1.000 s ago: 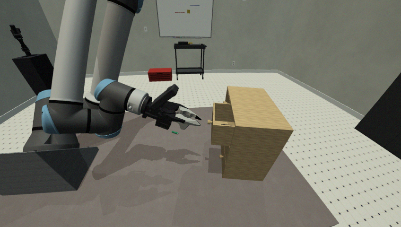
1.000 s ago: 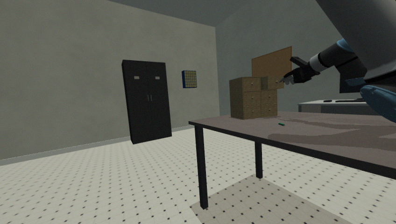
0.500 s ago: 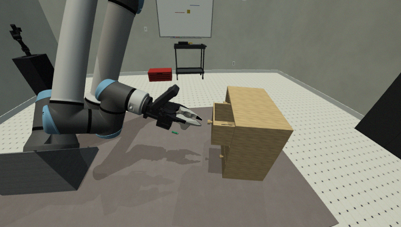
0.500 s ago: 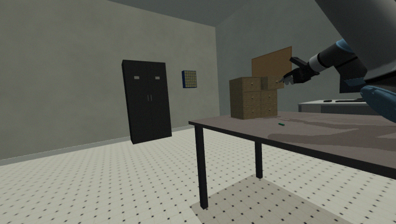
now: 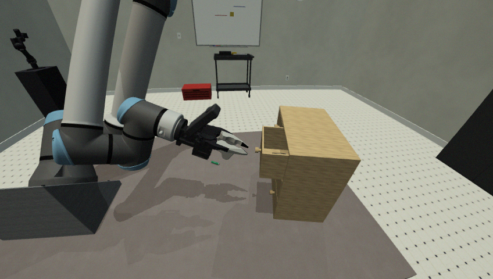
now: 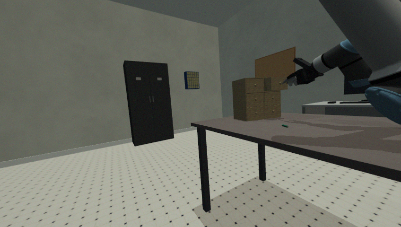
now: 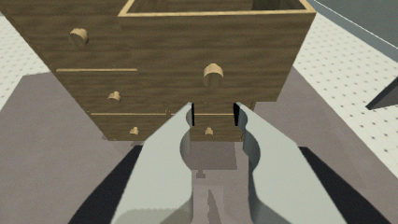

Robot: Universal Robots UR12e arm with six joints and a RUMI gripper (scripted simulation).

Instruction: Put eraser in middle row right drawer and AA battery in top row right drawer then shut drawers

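Wooden top-right drawer juts out, presumably to receive the green battery lying on the desk, while the tool, its fingers slightly apart around nothing, faces the knob; no eraser is visible.

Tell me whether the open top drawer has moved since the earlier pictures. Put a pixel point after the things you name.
No. In the top view, the open top drawer (image 5: 273, 165) (image 6: 274, 84) (image 7: 262, 47) sticks out from the chest (image 5: 311, 186) (image 6: 239, 100) (image 7: 44, 30) as before, shifted neither way.
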